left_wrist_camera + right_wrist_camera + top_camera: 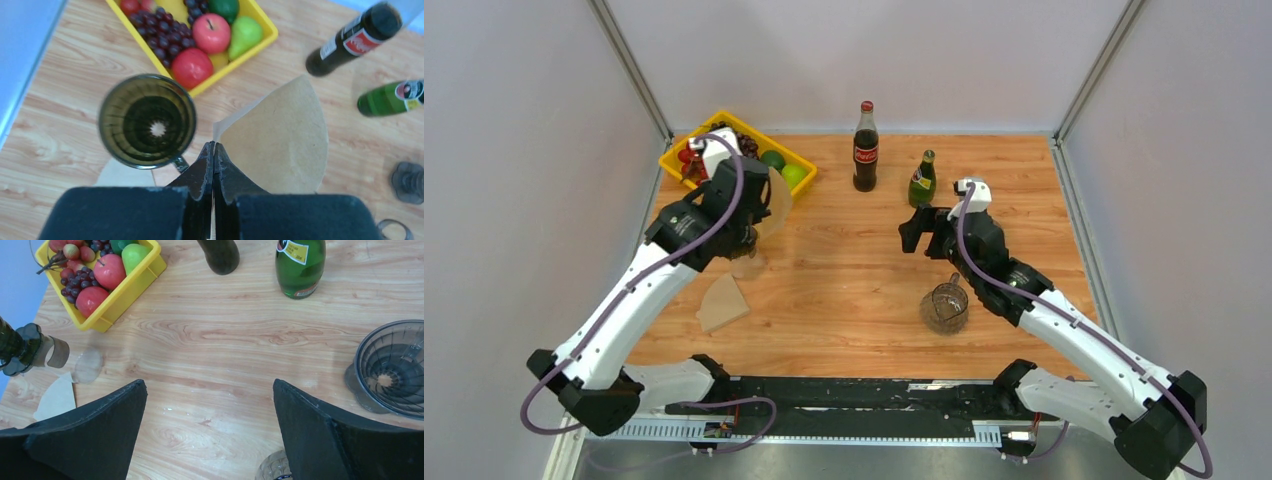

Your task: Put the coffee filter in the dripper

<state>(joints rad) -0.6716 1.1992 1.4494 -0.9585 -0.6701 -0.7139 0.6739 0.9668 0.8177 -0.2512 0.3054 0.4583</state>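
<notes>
My left gripper [214,145] is shut on the edge of a brown paper coffee filter [280,140], which stands fanned out to the right of the fingertips. From above, that filter [776,200] hangs over the table's left half beside my left gripper [754,215]. A dark green ribbed dripper [146,120] with a small handle sits just left of the fingertips, its mouth towards the camera. A clear grey ribbed dripper [392,372] stands at the right edge of the right wrist view. My right gripper [911,232] [210,385] is open over bare wood, holding nothing.
A second paper filter [722,303] lies flat on the table near the left arm. A yellow basket [669,158] of fruit stands at the back left. A cola bottle [865,147] and a green bottle [922,180] stand at the back centre. A glass cup [944,308] sits beside the right arm.
</notes>
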